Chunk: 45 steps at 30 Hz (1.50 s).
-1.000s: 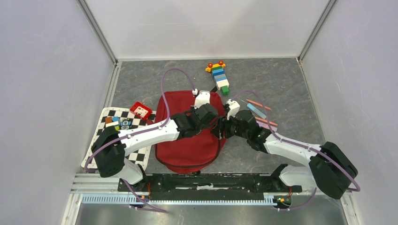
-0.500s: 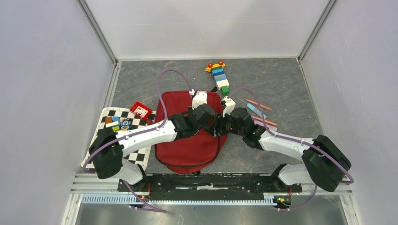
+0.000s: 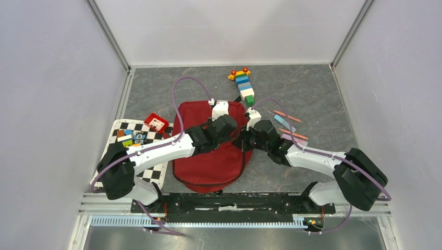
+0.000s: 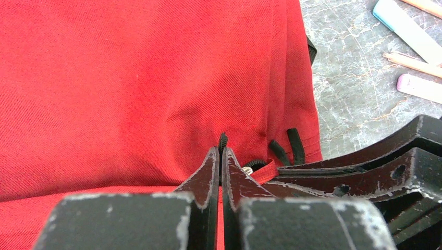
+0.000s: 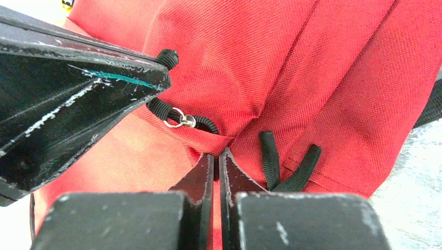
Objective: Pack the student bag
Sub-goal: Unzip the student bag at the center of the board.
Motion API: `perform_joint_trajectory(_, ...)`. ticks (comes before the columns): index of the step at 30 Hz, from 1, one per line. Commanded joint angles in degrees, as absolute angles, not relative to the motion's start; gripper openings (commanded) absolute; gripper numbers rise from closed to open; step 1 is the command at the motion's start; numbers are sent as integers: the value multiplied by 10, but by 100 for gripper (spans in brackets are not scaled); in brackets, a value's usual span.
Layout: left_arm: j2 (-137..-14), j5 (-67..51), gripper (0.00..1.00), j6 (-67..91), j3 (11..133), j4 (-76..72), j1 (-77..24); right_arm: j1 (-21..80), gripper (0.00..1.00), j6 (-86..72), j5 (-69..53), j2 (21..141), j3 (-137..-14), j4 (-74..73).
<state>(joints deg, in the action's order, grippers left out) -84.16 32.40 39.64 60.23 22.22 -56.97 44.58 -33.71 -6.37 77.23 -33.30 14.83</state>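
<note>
One student bag (image 3: 208, 161) lies flat on the grey table (image 3: 323, 94). Two grippers meet at its edge nearest the right arm. The left gripper (image 4: 221, 152) is pinched on one black zipper pull (image 4: 223, 139) (silver ring (image 4: 247, 170) beside it). The right gripper (image 5: 216, 155) is clamped on red fabric.

Soft, even light is falling from overhead, laying only faint shadows on the grey table (image 3: 312, 88). The white walls (image 3: 52, 104) are showing no glare. Up close, the student bag (image 4: 130, 78) weave is reading sharp, while the left gripper (image 4: 222, 151) body is blurring and the right wrist view's corners are blowing out white.
</note>
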Motion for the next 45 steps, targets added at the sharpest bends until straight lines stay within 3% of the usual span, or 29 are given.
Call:
perform_joint_trajectory(1,-813,351,2,409,594,210,-556,448,0,-329,-38,769,-356,129)
perform_joint_trajectory(13,-761,340,2,396,535,209,-496,447,0,-308,-4,738,-341,92)
perform_joint_trajectory(32,-558,336,2,362,392,277,-292,447,0,-266,60,714,-354,45)
perform_joint_trajectory(39,-526,255,2,343,358,242,-287,438,0,-198,70,753,-407,37)
perform_joint_trajectory(45,-519,103,2,322,321,180,-290,400,0,-124,63,818,-487,24)
